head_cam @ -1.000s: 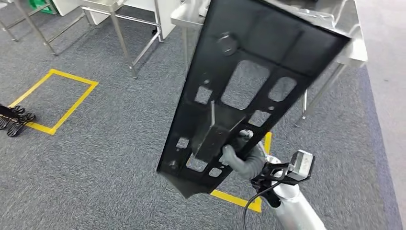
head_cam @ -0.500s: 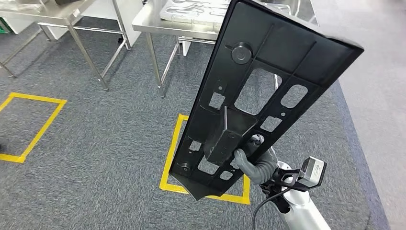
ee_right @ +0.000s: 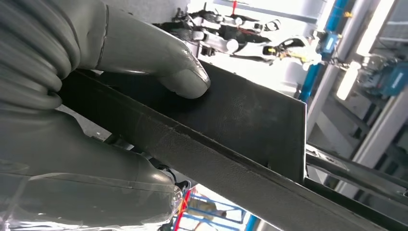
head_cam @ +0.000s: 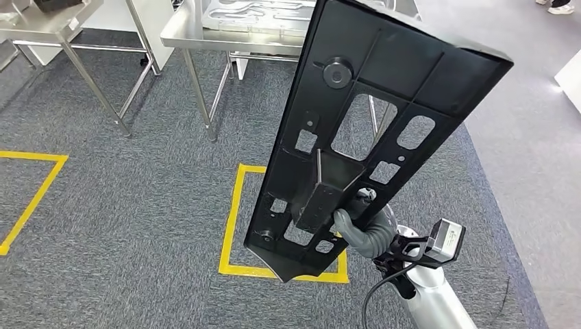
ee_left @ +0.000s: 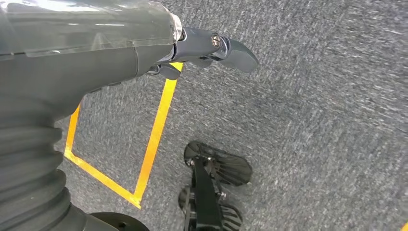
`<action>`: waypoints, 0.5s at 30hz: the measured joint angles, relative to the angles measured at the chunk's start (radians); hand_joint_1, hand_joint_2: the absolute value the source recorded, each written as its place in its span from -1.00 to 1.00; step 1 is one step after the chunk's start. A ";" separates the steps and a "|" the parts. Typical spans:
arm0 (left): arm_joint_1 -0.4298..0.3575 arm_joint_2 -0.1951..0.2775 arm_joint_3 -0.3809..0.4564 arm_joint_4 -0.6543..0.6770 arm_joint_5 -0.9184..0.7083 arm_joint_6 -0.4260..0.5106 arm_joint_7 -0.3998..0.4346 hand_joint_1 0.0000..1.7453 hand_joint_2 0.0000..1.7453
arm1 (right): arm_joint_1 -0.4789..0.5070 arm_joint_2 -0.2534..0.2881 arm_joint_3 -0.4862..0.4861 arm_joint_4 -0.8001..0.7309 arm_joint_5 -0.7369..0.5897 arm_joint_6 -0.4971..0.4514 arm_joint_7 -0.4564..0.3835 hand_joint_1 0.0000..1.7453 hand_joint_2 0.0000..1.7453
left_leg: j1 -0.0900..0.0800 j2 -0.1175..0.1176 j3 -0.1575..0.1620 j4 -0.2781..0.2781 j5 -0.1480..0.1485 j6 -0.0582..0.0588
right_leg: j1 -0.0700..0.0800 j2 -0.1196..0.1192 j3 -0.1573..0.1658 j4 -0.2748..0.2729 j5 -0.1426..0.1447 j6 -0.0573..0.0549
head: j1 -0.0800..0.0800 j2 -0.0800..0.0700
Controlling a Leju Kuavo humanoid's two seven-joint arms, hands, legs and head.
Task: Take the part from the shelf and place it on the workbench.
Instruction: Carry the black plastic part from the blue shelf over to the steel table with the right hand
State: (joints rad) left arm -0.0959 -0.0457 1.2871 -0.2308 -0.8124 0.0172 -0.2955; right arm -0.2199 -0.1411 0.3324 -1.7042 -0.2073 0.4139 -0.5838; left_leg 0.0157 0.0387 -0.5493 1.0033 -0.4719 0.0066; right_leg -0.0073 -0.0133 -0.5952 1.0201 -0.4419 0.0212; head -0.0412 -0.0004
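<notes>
The part [head_cam: 373, 123] is a long black plastic panel with several cut-outs and a round boss, held upright and tilted in front of me. My right hand [head_cam: 363, 223] grips it near its lower end, thumb [ee_right: 159, 62] pressed on the panel's face [ee_right: 250, 120]. The steel workbench [head_cam: 205, 34] stands ahead, partly hidden behind the panel. My left hand [ee_left: 202, 48] hangs over the carpet with its fingers curled and nothing in it.
Yellow tape squares [head_cam: 236, 212] mark the grey carpet just before the workbench legs [head_cam: 199, 96]. A second steel table [head_cam: 41, 27] stands at the far left. A pale moulded tray [head_cam: 253, 10] lies on the workbench top. A person's shoes [head_cam: 558, 5] show at the far right.
The whole view has swung: the workbench and the yellow square now sit nearer and more central. The panel stays in my right hand at the same tilt.
</notes>
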 joint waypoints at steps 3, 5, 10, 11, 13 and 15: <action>-0.001 0.000 0.000 0.000 -0.001 -0.004 -0.001 -1.00 1.00 | 0.008 0.000 -0.003 -0.005 0.008 -0.003 -0.001 1.00 1.00 | -0.001 0.003 0.003 -0.002 -0.003 -0.018 | 0.003 0.004 0.005 -0.016 0.000 -0.016 | 0.000 0.000; -0.001 0.001 -0.001 0.000 -0.002 -0.005 -0.001 -1.00 1.00 | 0.011 0.001 -0.005 -0.009 0.011 -0.004 -0.001 1.00 1.00 | 0.001 -0.007 -0.008 0.030 -0.027 -0.028 | -0.002 0.008 0.013 -0.026 0.004 -0.030 | 0.000 0.000; 0.004 0.002 -0.001 0.000 0.001 -0.011 -0.008 -1.00 1.00 | 0.018 0.007 -0.006 -0.010 0.014 -0.005 -0.001 1.00 1.00 | 0.003 -0.030 -0.138 0.283 -0.122 -0.038 | 0.002 0.021 0.018 -0.028 -0.001 -0.045 | 0.000 0.000; 0.005 0.002 -0.001 0.000 0.003 -0.013 -0.011 -1.00 1.00 | 0.018 0.008 -0.006 -0.010 0.015 -0.004 -0.001 1.00 1.00 | 0.003 -0.030 -0.130 0.260 -0.097 -0.037 | 0.002 0.025 0.020 -0.026 -0.004 -0.045 | 0.000 0.000; 0.005 0.003 -0.001 0.000 0.006 -0.017 -0.017 -1.00 1.00 | 0.017 0.012 -0.006 -0.009 0.016 -0.003 -0.001 1.00 1.00 | 0.003 -0.032 -0.073 0.130 -0.027 -0.029 | 0.003 0.030 0.025 -0.022 -0.011 -0.040 | 0.000 0.000; 0.003 0.004 -0.001 0.000 0.007 -0.019 -0.021 -1.00 1.00 | 0.012 0.015 -0.007 -0.007 0.016 -0.001 -0.001 1.00 1.00 | -0.001 -0.035 -0.025 0.026 0.005 -0.018 | 0.006 0.034 0.027 -0.016 -0.017 -0.032 | 0.000 0.000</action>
State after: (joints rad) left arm -0.0928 -0.0416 1.2863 -0.2308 -0.8056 -0.0019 -0.3161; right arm -0.2074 -0.1263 0.3256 -1.7110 -0.1910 0.4131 -0.5848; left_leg 0.0147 0.0039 -0.5742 1.0292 -0.4668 -0.0114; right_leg -0.0011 0.0209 -0.5684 1.0040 -0.4593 -0.0103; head -0.0412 -0.0004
